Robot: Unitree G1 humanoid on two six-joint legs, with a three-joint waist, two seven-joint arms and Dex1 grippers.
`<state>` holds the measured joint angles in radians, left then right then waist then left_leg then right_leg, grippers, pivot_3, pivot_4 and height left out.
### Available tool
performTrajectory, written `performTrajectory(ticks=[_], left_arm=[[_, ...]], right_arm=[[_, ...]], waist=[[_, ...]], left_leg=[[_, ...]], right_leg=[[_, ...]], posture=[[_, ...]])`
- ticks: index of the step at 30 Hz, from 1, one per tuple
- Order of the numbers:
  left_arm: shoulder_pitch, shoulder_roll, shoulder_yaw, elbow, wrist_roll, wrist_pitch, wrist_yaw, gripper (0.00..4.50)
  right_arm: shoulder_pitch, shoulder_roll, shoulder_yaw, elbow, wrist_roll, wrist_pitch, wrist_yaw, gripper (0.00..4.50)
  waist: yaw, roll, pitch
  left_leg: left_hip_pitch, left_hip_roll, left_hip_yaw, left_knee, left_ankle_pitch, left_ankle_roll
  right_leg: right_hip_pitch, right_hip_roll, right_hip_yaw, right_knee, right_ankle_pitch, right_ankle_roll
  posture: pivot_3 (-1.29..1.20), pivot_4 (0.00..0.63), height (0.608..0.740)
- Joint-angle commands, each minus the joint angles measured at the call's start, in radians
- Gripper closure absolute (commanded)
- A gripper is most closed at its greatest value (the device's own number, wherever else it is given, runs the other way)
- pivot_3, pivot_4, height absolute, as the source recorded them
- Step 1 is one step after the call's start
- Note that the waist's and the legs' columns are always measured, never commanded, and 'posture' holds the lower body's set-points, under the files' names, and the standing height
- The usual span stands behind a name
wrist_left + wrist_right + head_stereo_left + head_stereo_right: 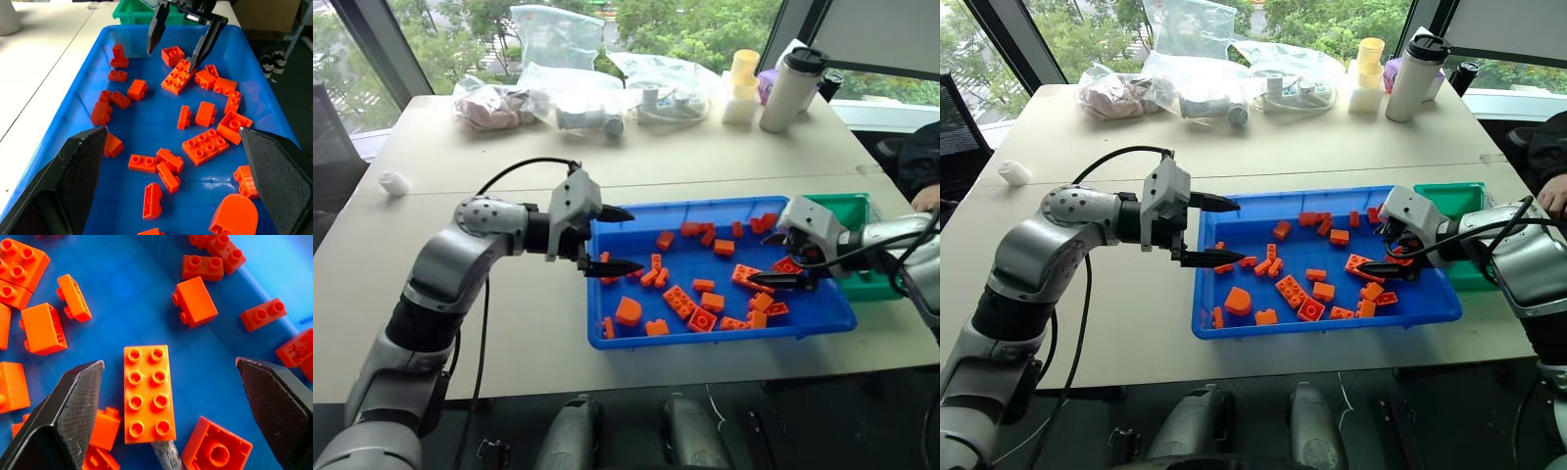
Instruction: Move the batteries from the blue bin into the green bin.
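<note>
A pale beige table [724, 166] stood before tall windows with green trees beyond; along its far edge, at the top of the frame, lay clear plastic bags [558, 93], a white flask with a black lid [791, 88] and a yellow cup [744, 69]. At centre right sat the wide, shallow bright blue plastic bin [626, 348], scattered with orange toy bricks [680, 302]. Touching its far right corner was the small green plastic bin [847, 208]. The left gripper [619, 240] hovered over the tray's left rim, jaws wide apart, holding nothing. The right gripper [781, 259] hung low over the tray's right end, fingers spread and empty. Its wrist view revealed a slim silver-grey battery [165, 455] poking from beneath a long eight-stud brick [146, 391], between its spread fingertips [78, 396].
</note>
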<state>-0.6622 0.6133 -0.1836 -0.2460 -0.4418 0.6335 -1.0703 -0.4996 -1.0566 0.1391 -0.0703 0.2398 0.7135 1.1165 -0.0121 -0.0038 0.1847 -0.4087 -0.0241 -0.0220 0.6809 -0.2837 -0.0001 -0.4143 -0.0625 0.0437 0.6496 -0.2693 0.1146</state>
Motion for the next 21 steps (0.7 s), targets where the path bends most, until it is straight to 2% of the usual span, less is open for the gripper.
performTrajectory(ticks=[1, 10, 16, 19, 21], left_arm=[[0.0, 0.007, 0.016, -0.044, -0.013, 0.009, 0.008, 0.0], [0.0, 0.043, -0.002, -0.068, -0.022, 0.038, -0.025, 0.0], [0.032, 0.168, -0.107, -0.086, 0.091, -0.029, -0.109, 0.0], [0.028, 0.178, -0.117, -0.079, 0.104, -0.053, -0.123, 0.0], [0.02, 0.169, -0.112, -0.072, 0.104, -0.058, -0.123, 0.0]], right_arm=[[-0.037, 0.004, 0.017, 0.023, -0.032, -0.012, 0.005, 0.03], [-0.032, 0.023, 0.057, 0.041, -0.075, -0.001, 0.008, 0.03], [-0.016, 0.02, 0.064, 0.033, -0.082, 0.001, 0.01, 0.03], [-0.017, 0.023, 0.066, 0.03, -0.085, 0.005, 0.01, 0.03], [-0.019, 0.026, 0.068, 0.03, -0.086, 0.006, 0.009, 0.53]], waist=[[0.002, 0.0, 0.0], [0.0, 0.0, 0.0], [0.0, 0.0, 0.0], [0.002, 0.0, 0.0], [0.004, 0.0, 0.0]], left_leg=[[0.0, 0.0, 0.0, 0.0, 0.0, 0.0], [0.0, 0.0, 0.0, 0.0, 0.0, 0.0], [0.0, 0.0, 0.0, -0.001, 0.0, 0.0], [0.0, 0.0, 0.0, 0.0, 0.0, 0.0], [0.0, 0.0, 0.0, 0.0, 0.0, 0.0]], right_leg=[[0.0, 0.0, 0.0, 0.0, 0.0, 0.0], [0.0, 0.0, 0.0, 0.0, 0.0, 0.0], [0.0, 0.0, 0.0, 0.0, 0.0, 0.0], [0.0, 0.0, 0.0, 0.0, 0.0, 0.0], [0.0, 0.0, 0.0, 0.0, 0.0, 0.0]], posture=[[0.0, 0.15, 0.74], [0.0, 0.15, 0.74], [0.0, 0.15, 0.74], [0.0, 0.15, 0.74], [0.0, 0.15, 0.74]])
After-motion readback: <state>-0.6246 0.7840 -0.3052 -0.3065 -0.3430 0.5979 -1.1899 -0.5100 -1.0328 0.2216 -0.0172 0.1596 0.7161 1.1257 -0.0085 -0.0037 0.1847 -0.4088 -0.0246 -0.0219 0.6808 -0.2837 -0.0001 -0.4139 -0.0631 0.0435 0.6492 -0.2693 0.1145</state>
